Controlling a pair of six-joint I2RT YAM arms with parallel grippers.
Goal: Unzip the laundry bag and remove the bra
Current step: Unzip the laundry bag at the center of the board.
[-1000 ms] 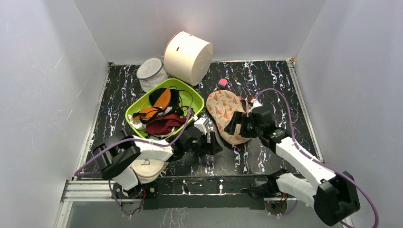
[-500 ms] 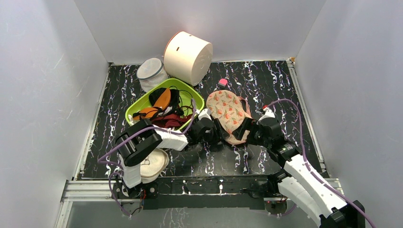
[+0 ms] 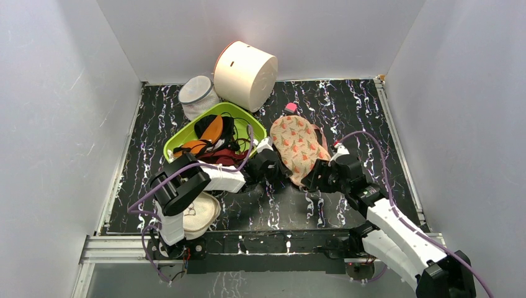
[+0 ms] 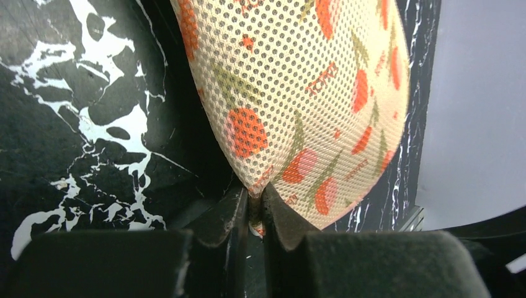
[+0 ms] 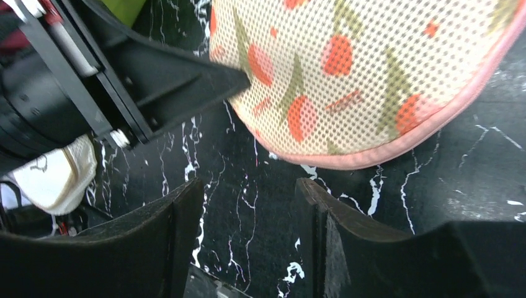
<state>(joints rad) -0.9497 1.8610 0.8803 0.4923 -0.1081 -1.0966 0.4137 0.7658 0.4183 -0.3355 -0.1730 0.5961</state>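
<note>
On the black marbled table (image 3: 347, 112), the laundry bag (image 3: 296, 146) lies flat between my two claws, just right of the green basket (image 3: 243, 115). My left claw (image 4: 254, 208) is pinched narrow on the bag's near edge, with a fold of its dotted mesh caught between both fingers. My right claw (image 5: 249, 192) stands partly wide with nothing between its fingers. It hovers over bare table just beside the bag's pink-trimmed rim and does not touch it. A small pink object (image 3: 290, 107) sits at the bag's far end. Whether the zipper is open, I cannot tell.
</note>
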